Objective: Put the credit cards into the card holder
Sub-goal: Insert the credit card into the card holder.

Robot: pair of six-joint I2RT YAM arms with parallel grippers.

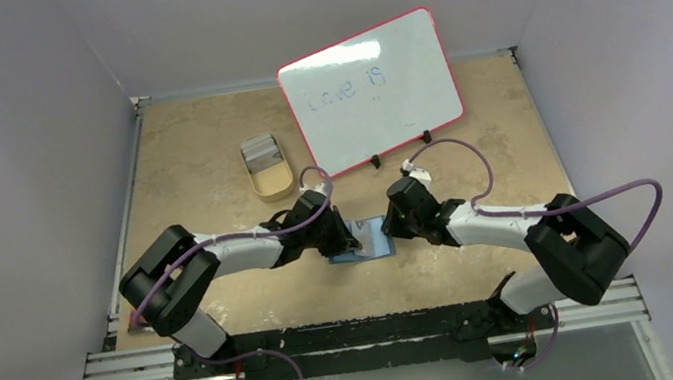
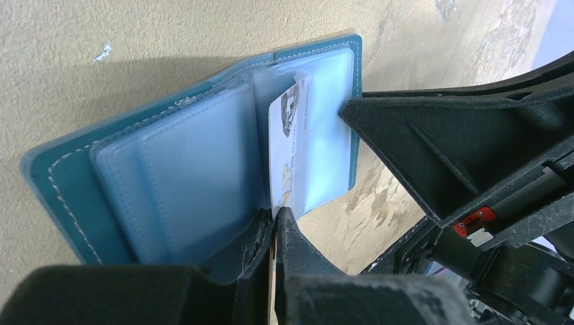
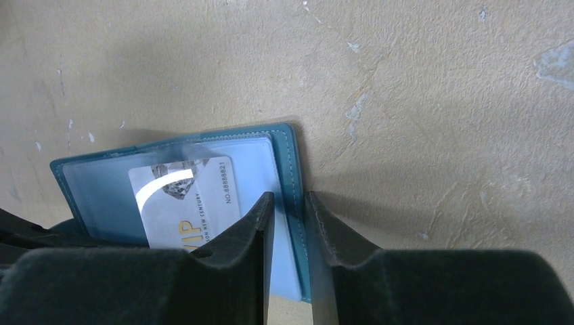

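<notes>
**Card holder, mid-insertion.** The card holder [image 1: 365,241], a teal-blue folding wallet with pale stitching and glossy clear sleeves inside, is shown lying open on the table [image 1: 198,150] at centre, between the two grippers. A white credit card [image 2: 288,135], thin, stiff and printed with a small emblem and a number, is pinched by its near edge in the clenched left gripper [image 2: 277,220]. It is presented at the fold, over the sleeve page nearer the right gripper [image 3: 288,200]. Whether its leading edge is inside a pocket or merely rests on the film cannot be told from the wrist views. The right gripper is closed astride the stitched outer edge of that page's cover, with one finger over the sleeve and the other outside the rim, so that the page is kept flat.

The step in hand is judged to be insertion. It is best done with the card kept square to the pocket mouth and slid along the sleeve at a shallow angle. The soft film is likely to buckle or lift if the card is tilted or forced. The cover should be held down until the card is seated.

A grey-silver stack of cards [image 1: 259,149] is seen in a tan oval tray [image 1: 273,191], well apart at rear left. A pink-framed whiteboard [image 1: 368,91] stands behind. The tabletop is matt, mottled and tan.
</notes>
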